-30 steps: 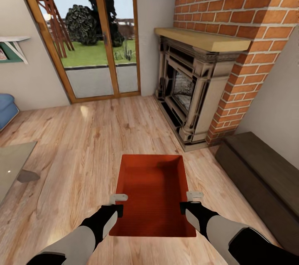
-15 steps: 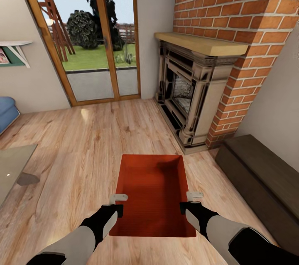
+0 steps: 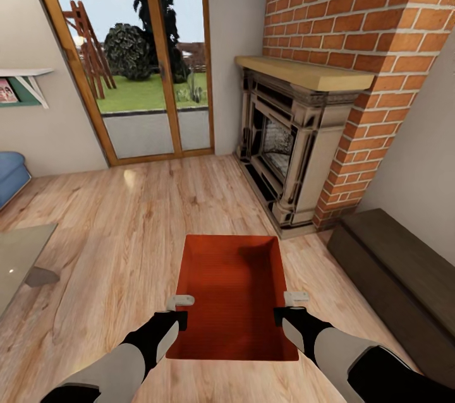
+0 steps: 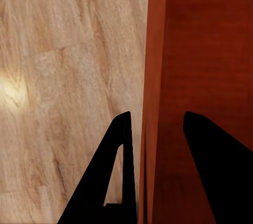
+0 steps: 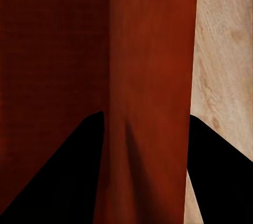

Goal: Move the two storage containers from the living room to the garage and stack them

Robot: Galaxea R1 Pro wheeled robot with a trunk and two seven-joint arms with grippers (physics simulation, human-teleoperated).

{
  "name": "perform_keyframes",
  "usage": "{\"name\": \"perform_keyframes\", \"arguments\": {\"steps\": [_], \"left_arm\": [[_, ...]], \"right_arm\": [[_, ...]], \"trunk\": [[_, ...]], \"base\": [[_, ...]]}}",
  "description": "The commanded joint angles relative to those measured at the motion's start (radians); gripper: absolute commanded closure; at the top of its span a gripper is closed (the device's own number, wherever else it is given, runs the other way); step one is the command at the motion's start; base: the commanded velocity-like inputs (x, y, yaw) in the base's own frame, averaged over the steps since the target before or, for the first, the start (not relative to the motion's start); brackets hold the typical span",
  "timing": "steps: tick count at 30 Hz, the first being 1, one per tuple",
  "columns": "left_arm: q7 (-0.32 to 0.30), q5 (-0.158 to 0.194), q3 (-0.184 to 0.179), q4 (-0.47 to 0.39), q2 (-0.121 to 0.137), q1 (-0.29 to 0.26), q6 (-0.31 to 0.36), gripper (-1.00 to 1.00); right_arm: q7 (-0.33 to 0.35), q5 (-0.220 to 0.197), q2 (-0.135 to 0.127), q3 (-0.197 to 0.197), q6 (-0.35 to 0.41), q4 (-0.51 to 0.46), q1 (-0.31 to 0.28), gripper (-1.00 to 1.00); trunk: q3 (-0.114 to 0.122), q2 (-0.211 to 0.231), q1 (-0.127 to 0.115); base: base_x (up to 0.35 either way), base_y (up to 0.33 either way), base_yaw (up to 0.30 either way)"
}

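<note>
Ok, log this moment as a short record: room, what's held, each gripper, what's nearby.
room: living room, wood plank floor
held: one orange-red bin, open top, nothing inside, carried in front of the robot
left gripper: shut on the bin's left wall, one finger outside, one inside
right gripper: shut on the bin's right wall
ahead right: brick fireplace
ahead left: glass doors
right: dark cabinet
</note>
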Motion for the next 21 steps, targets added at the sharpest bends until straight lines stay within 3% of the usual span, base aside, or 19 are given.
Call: {"name": "perform_keyframes", "arguments": {"steps": [1,21], "left_arm": [[0.005,-0.006,0.008,0.002,-0.004,0.000,0.008,1.00],[0.005,-0.006,0.008,0.002,-0.004,0.000,0.008,1.00]], "right_arm": [[-0.045,0.012,0.009,0.075,-0.054,-0.003,-0.001,1.00],[-0.045,0.012,0.009,0.075,-0.054,-0.002,-0.001,1.00]], "trunk": [[0.000,-0.002,0.001],[0.031,-0.002,0.001]], "base": [[0.000,0.000,0.000],[0.000,0.000,0.000]]}}
